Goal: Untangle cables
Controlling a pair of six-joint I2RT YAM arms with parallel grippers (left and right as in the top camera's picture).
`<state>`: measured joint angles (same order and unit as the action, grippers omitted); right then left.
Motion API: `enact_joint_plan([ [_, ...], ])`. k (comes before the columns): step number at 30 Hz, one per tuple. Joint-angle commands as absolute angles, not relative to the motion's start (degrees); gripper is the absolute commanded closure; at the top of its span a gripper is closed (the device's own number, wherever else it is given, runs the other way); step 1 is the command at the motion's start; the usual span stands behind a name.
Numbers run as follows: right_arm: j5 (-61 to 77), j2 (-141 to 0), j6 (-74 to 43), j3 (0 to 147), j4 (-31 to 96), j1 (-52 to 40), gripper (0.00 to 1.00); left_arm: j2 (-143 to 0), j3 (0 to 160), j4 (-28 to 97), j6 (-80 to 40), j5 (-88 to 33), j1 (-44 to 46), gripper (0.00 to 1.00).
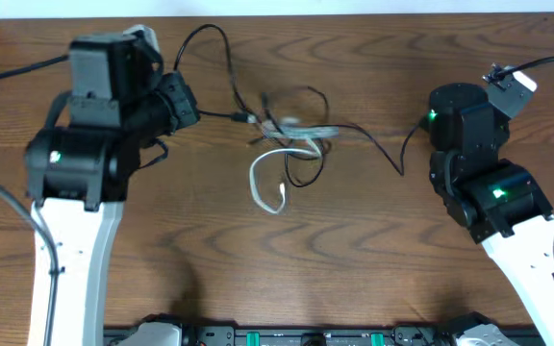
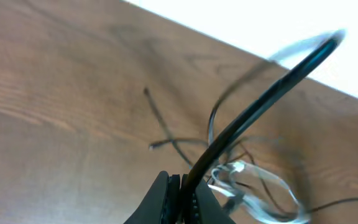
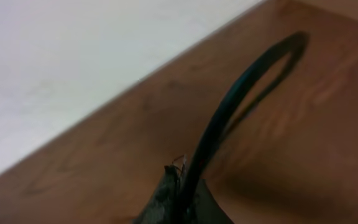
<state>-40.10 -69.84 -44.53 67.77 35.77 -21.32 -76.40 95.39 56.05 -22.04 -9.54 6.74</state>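
The left gripper's (image 2: pixel 182 204) fingers are pressed together on a black cable (image 2: pixel 260 102), which rises from the pinch and curves away toward the knot (image 1: pixel 291 135) in the middle of the table (image 1: pixel 354 259). The right gripper (image 3: pixel 182 200) is likewise closed, nipping a second black strand (image 3: pixel 229 106) that arcs up out of its fingertips.

Seen from above, the left-held cable loops out behind the knot before running into its left side. The right-held strand leaves the knot's right side, dips toward the front and climbs to the arm. Holding one strand on each side of the knot looks like a set-up for drawing the bundle apart. Both strands hang slack, so I judge that no real pull is on the knot.

The white cable (image 1: pixel 255 183) lies looped just in front of the knot, its upper end caught in it.

From above, both sets of fingertips are hidden under the arms' housings. Which strand crosses over which inside the knot is too fine to read, and the left wrist view of it is blurred. The right wrist view shows no knot. Whether the two pinched strands belong to one cord cannot be told.
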Motion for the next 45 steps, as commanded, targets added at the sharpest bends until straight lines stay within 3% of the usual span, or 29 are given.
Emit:
enact_joint_plan([
  [1,-43.46,-72.18,-52.47,68.14,40.12,-19.07,0.98,-74.48,96.25,55.16,-22.11,0.62,6.37,0.92],
  [4,-41.12,-74.32,-52.47,68.14,41.71,-16.95,0.99,-73.43,96.25,56.34,-24.58,5.8,6.39,0.93],
  [10,-21.39,-78.04,-49.08,68.14,37.32,-15.66,0.99,-74.52,96.07,56.69,-24.05,-4.05,6.44,0.92],
  [11,-18.35,-78.37,-47.24,68.14,36.27,-15.73,0.94,-74.72,96.07,56.82,-23.73,-6.11,6.46,0.93],
  [12,-15.35,-78.74,-45.76,68.14,35.42,-15.77,0.84,-74.96,96.07,56.9,-22.9,-8.45,6.46,0.92],
  [13,-13.26,-78.87,-45.08,68.14,35.2,-15.81,0.59,-75.09,96.07,56.93,-22.15,-10.37,6.44,0.93],
  [15,-10.79,-79.09,-45.1,68.14,35.53,-15.79,0.19,-75.13,96.07,56.88,-19.46,-14.83,6.46,0.93],
  [16,-9.1,-79.11,-45.1,68.14,35.57,-15.79,0.05,-75.11,96.07,56.84,-17.1,-17.89,6.46,0.93],
  [17,-6.39,-79.11,-44.75,68.14,35.55,-15.79,0.01,-75.07,96.09,56.84,-14.7,-20.93,6.46,0.93],
  [20,4.78,-79.11,-37.65,68.14,34.76,-15.79,0.01,-75.05,96.07,56.8,-10.22,-29.02,6.46,0.93],
  [27,33.69,-79.11,-11.75,68.14,33.36,-16.6,0.01,-74.83,96.09,53.45,-11.66,-45.32,6.46,0.93],
  [30,39.72,-79.11,-4.75,68.14,33.39,-16.6,0.01,-74.46,96.09,49.93,-12.78,-52.29,6.44,0.93],
  [39,45.36,-79.13,0.51,68.14,28.21,-19.53,0.01,-72.75,96.14,36.8,-31.97,-53.56,6.44,0.92],
  [42,43.86,-79.15,1.37,68.14,25.61,-22.33,0.05,-72.58,96.14,30.5,-39.83,-53.58,6.46,0.92],
  [45,39.72,-79.15,1.04,68.14,22.31,-25.04,0.01,-72.53,96.14,23.86,-47.48,-55.42,6.61,0.93],
])
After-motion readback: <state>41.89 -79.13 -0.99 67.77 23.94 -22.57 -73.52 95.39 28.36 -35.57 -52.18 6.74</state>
